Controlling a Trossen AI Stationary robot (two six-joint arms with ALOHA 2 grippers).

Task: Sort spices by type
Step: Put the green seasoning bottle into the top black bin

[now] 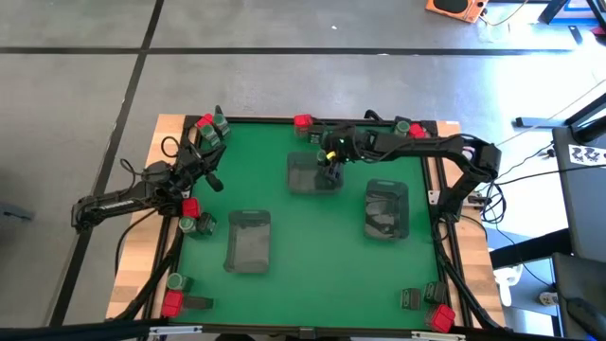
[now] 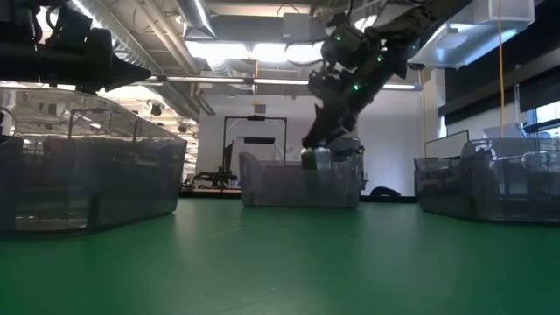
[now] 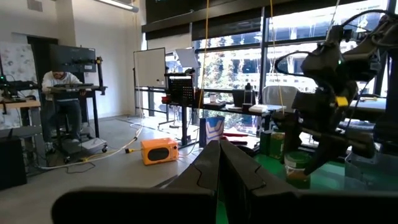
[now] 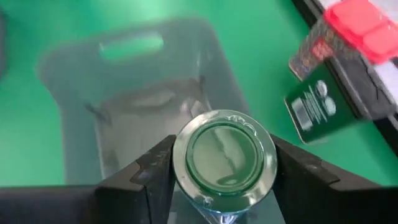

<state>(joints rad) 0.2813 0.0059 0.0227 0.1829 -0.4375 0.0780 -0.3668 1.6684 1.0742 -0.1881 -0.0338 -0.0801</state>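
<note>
Around the middle tray [image 1: 313, 174], bare green table [image 1: 312, 284] lies open toward the near edge. The right hand [image 1: 329, 167] with its jar [image 4: 225, 155] blocks the space over that tray. Two more trays [image 1: 249, 241] [image 1: 386, 208] flank it.

1 round green jar [image 4: 225, 158] is upright above a grey tray [image 4: 124, 118]. Other jars, red boxes [image 1: 171, 303] and dark tins [image 1: 410, 298] lie at the table edges.

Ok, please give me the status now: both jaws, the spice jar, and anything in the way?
Right gripper shut on round jar, above middle tray. Left gripper shut, empty, waiting at table's left edge. Nothing in the way.
</note>
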